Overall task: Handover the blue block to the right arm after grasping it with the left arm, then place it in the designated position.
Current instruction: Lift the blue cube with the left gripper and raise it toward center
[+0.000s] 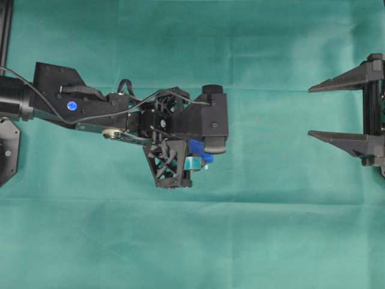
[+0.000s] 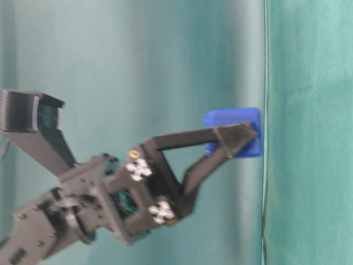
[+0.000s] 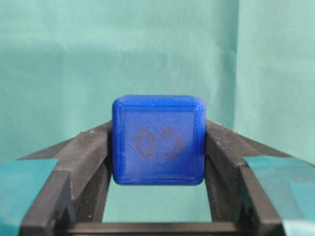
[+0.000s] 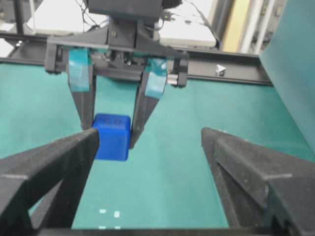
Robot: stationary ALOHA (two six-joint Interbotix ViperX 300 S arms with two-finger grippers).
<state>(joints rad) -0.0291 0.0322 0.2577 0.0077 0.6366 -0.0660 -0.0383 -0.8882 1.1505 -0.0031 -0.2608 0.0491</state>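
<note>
Blue block (image 3: 158, 140) above green cloth (image 1: 192, 241)

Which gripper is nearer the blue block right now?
Left. The left gripper is shut on the blue block, fingertips pressed to both sides. The right gripper is open and well apart from the block, across the cloth.

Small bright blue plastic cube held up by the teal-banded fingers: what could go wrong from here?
1. The small bright blue plastic cube is pinched only at the tips of the left gripper, so a nudge might twist it or knock it loose.
2. The right gripper stands open and well apart from the cube; its plain black fingers must close on faces the left fingers leave free, or they may collide.
</note>
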